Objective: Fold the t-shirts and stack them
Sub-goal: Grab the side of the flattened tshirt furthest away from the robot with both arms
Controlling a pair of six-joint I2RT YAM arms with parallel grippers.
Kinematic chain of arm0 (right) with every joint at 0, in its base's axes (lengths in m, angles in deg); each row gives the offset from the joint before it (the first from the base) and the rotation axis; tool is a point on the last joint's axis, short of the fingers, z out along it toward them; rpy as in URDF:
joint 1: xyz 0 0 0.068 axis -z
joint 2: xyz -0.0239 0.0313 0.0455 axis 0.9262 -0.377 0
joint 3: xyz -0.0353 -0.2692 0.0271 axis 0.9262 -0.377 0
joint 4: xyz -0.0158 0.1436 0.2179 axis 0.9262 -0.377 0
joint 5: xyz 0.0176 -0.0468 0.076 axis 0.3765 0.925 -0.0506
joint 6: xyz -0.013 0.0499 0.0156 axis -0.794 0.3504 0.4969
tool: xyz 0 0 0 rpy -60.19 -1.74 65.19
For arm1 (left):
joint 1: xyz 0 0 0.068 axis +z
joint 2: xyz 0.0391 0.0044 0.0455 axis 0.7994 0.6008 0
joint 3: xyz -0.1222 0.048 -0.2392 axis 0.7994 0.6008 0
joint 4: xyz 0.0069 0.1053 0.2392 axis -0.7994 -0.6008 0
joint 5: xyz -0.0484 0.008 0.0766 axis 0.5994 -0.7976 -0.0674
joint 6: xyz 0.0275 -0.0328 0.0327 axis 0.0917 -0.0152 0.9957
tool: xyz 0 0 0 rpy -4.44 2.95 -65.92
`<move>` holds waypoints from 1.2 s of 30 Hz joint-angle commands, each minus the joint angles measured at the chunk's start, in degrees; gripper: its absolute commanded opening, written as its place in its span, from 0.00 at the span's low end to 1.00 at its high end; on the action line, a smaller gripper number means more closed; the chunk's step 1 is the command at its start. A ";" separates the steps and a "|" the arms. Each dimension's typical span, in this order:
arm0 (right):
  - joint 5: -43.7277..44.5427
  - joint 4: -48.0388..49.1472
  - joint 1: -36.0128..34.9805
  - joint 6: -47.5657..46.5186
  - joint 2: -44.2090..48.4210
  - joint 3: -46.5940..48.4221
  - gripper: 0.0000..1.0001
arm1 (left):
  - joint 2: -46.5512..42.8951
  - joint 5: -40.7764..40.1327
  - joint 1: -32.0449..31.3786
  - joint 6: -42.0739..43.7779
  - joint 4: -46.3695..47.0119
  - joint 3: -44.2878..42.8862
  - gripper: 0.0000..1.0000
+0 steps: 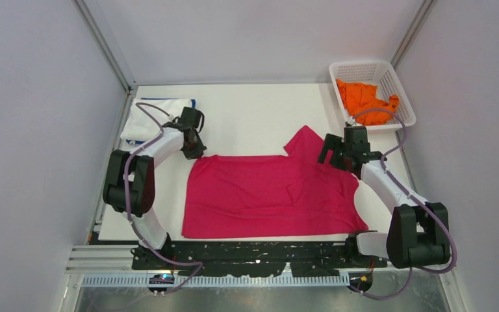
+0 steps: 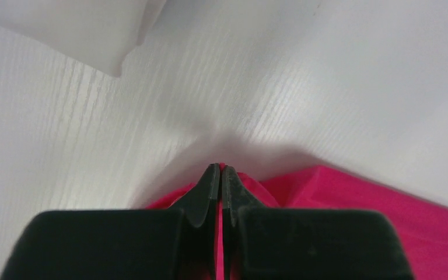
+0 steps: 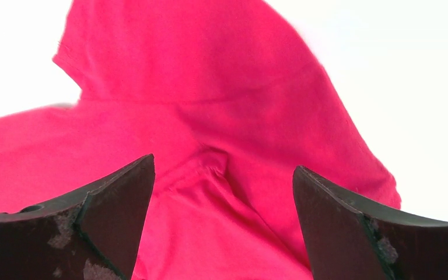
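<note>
A magenta-pink t-shirt (image 1: 269, 195) lies spread on the white table, one sleeve (image 1: 304, 142) pointing away at its far right. My left gripper (image 1: 193, 148) is at the shirt's far left corner, shut on a pinch of the pink cloth (image 2: 303, 189), which shows between the closed jaws. My right gripper (image 1: 335, 155) hovers open over the shirt's far right shoulder, with the cloth (image 3: 221, 175) lying slack between its fingers (image 3: 116, 198). A folded white t-shirt (image 1: 156, 118) with a blue edge beneath it sits at the far left. An orange t-shirt (image 1: 364, 99) is crumpled in the basket.
A white lattice basket (image 1: 371, 70) stands at the far right corner of the table. Grey enclosure walls close in the left, right and back. Black arm bases and a mounting rail (image 1: 260, 255) run along the near edge.
</note>
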 commanded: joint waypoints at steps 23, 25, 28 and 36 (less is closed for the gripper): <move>7.76 -15.91 -7.12 -8.45 -58.89 69.02 0.94 | -10.75 -1.84 0.26 3.25 7.54 6.17 0.00; 8.08 -17.35 -7.67 -9.58 -60.01 69.90 0.92 | -11.34 -1.25 0.26 3.42 8.04 6.59 0.00; 8.34 -18.96 -8.52 -11.90 -60.71 70.38 0.85 | -12.11 -0.97 0.18 3.53 8.43 7.13 0.00; 9.74 -19.56 -9.86 -11.77 -57.68 64.69 0.57 | -13.13 -1.53 0.17 3.04 7.68 8.29 0.00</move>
